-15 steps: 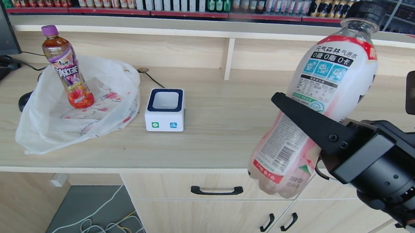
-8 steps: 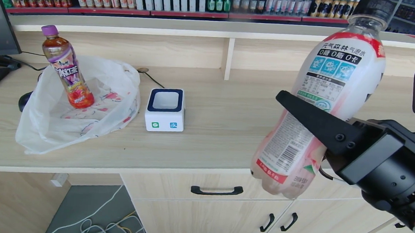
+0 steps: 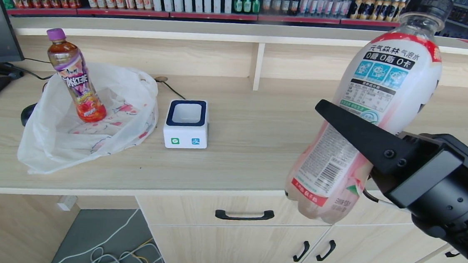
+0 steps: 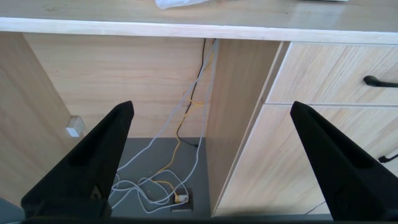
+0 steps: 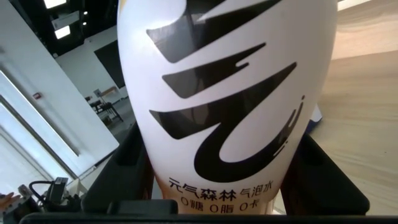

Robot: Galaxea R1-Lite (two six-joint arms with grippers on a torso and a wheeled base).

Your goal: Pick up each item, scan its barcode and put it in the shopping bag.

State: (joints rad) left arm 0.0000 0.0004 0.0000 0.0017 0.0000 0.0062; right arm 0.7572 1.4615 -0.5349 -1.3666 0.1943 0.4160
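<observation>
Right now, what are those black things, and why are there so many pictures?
This is a robot with two arms at a shop counter. One picture comes from a camera on its head, the other two from cameras on its wrists. The black claws are grippers, its hands. The right gripper is shut on a pink bottle, up in the air; its wrist camera sees that bottle very close. The left gripper is open and empty, down below the counter top. On the counter are a white scanner and a bag with a tea bottle standing in it.

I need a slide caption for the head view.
Right gripper holds a pink bottle; scanner and shopping bag on counter.
</observation>
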